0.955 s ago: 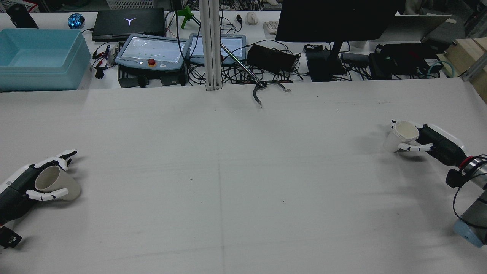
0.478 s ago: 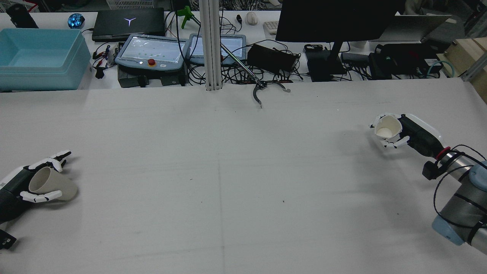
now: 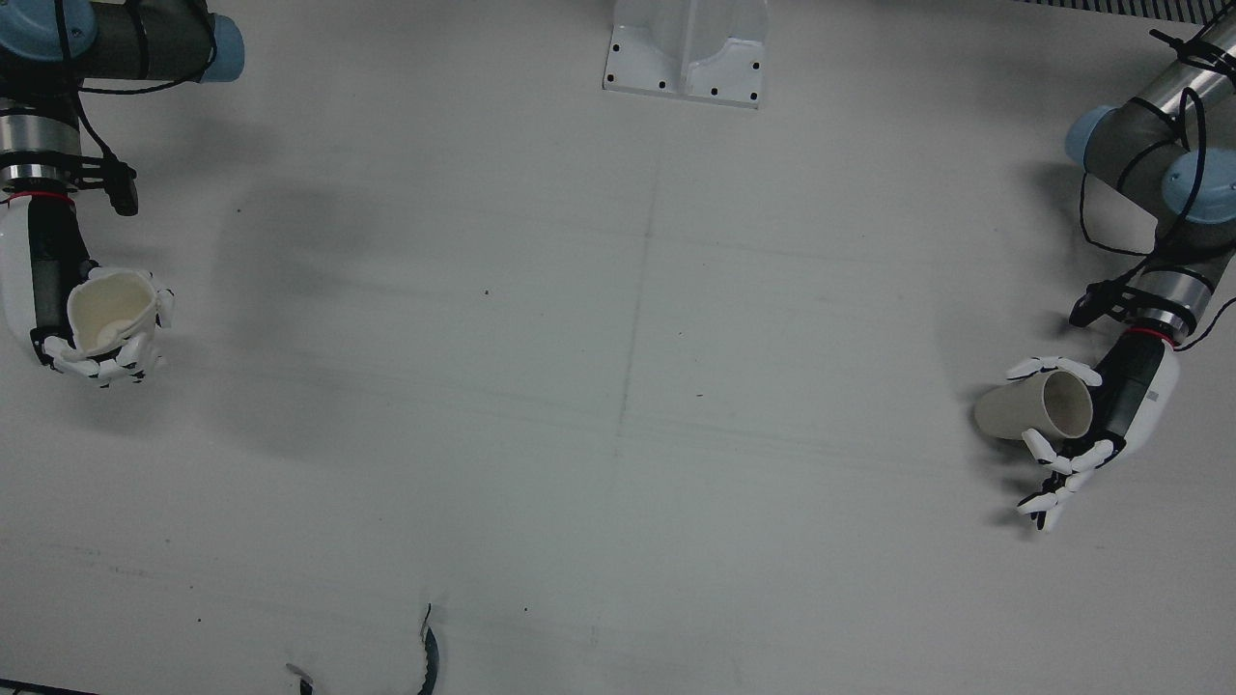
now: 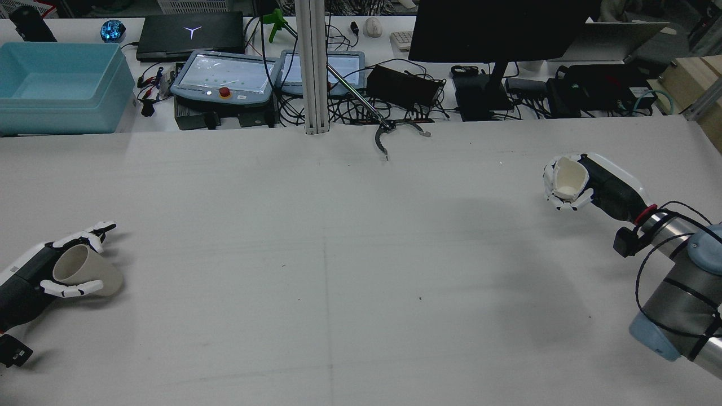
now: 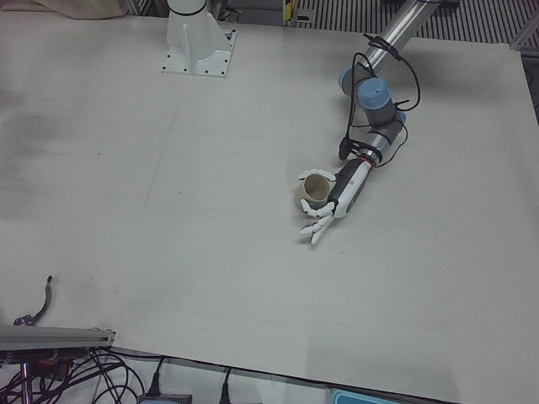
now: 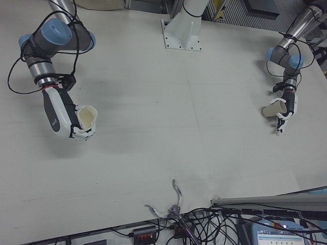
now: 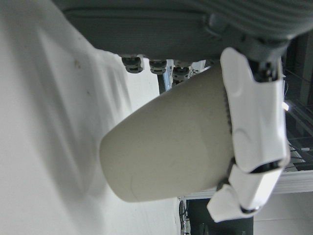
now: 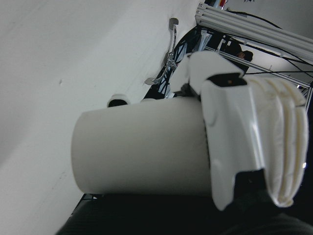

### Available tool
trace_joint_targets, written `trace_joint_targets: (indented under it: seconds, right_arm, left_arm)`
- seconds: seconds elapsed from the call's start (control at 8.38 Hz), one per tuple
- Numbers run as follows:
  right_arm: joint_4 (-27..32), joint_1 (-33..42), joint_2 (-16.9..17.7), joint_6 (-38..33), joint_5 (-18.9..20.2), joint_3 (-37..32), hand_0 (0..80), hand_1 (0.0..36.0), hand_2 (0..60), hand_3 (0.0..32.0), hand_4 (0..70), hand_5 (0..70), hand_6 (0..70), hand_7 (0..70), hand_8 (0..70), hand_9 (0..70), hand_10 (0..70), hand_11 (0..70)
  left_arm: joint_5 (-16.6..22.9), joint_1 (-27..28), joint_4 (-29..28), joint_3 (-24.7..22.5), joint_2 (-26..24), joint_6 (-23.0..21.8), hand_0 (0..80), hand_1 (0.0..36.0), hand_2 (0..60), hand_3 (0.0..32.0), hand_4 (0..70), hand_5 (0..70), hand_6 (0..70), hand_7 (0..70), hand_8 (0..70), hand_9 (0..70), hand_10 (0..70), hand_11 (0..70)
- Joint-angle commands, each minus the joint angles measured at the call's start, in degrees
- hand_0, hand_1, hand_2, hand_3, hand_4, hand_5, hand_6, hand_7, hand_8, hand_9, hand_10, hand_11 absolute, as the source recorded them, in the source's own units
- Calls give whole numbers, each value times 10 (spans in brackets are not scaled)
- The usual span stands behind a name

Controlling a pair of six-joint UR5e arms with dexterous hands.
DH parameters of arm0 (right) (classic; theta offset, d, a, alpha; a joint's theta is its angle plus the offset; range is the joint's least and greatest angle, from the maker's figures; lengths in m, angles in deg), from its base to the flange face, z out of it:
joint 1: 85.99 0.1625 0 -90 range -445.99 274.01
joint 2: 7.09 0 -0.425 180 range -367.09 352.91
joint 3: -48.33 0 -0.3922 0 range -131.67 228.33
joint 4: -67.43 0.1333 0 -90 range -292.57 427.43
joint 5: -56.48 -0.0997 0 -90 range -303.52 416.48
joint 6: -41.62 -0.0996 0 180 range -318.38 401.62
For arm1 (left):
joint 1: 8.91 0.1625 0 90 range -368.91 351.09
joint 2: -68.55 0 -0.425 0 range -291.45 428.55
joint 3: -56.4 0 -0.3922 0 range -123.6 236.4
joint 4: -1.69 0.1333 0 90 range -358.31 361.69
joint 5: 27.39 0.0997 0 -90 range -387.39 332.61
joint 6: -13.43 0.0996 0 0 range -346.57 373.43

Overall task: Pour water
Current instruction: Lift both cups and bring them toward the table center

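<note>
My right hand [image 4: 599, 189] is shut on a white cup [image 4: 567, 179] and holds it in the air over the table's right side, tipped with its mouth facing the camera. It also shows in the front view [image 3: 104, 314] and in the right-front view [image 6: 86, 118]. My left hand [image 4: 31, 276] is shut on a beige cup [image 4: 87, 272] at the table's left edge, tilted on its side just above the table. That cup also shows in the front view [image 3: 1033, 410] and in the left-front view [image 5: 315, 190]. I see no water.
A grey grabber tool [image 4: 395, 131] lies at the table's far edge. Behind it stand a blue bin [image 4: 56, 84], teach pendants [image 4: 225, 76], an upright post [image 4: 313, 67] and a monitor [image 4: 496, 28]. A white mount plate [image 3: 688, 58] sits between the arms.
My right hand has lifted the white cup and carried it up and toward the centre, tipping it further. My left hand shifted left with the beige cup, then back.
</note>
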Motion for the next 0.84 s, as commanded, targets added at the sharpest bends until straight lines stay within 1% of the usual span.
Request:
trace_joint_targets:
  seconds: [0.0, 0.12, 0.24, 0.36, 0.48, 0.6, 0.72]
  right_arm:
    - [-151, 42, -6, -8, 3, 179, 800, 360, 600, 0, 509, 700, 700, 700, 581, 700, 495, 700]
    - [-189, 69, -7, -9, 7, 234, 800, 360, 600, 0, 537, 700, 700, 700, 592, 700, 509, 700]
    - [-234, 98, -26, -11, 10, 278, 800, 360, 600, 0, 584, 700, 700, 700, 591, 700, 528, 700]
    - [-285, 128, -71, -11, 37, 296, 800, 360, 600, 0, 641, 700, 700, 700, 597, 700, 553, 700]
    - [-320, 143, -117, -12, 57, 297, 800, 360, 600, 0, 677, 700, 700, 700, 600, 700, 569, 700]
    - [-327, 145, -139, -11, 59, 297, 800, 360, 600, 0, 700, 700, 700, 700, 610, 700, 582, 700]
    - [-329, 144, -162, -7, 59, 295, 800, 360, 600, 0, 700, 700, 700, 700, 610, 700, 580, 700]
  left_arm:
    - [50, 2, 210, -115, -76, 8, 582, 352, 600, 0, 691, 700, 115, 206, 36, 45, 31, 63]
    - [55, 6, 291, -143, -126, 11, 585, 355, 600, 0, 675, 700, 111, 204, 35, 43, 26, 57]
    - [56, 8, 375, -150, -203, 11, 586, 356, 600, 0, 645, 700, 103, 195, 32, 41, 27, 58]
    - [62, 8, 448, -150, -275, 30, 586, 359, 600, 0, 623, 700, 99, 189, 30, 38, 23, 53]
    - [91, 0, 472, -153, -333, 105, 585, 360, 600, 0, 600, 700, 92, 176, 27, 33, 21, 51]
    - [106, -4, 476, -153, -370, 158, 580, 360, 600, 0, 590, 700, 91, 172, 26, 30, 19, 48]
    - [105, -8, 476, -152, -373, 168, 580, 360, 600, 0, 582, 700, 90, 171, 24, 29, 19, 48]
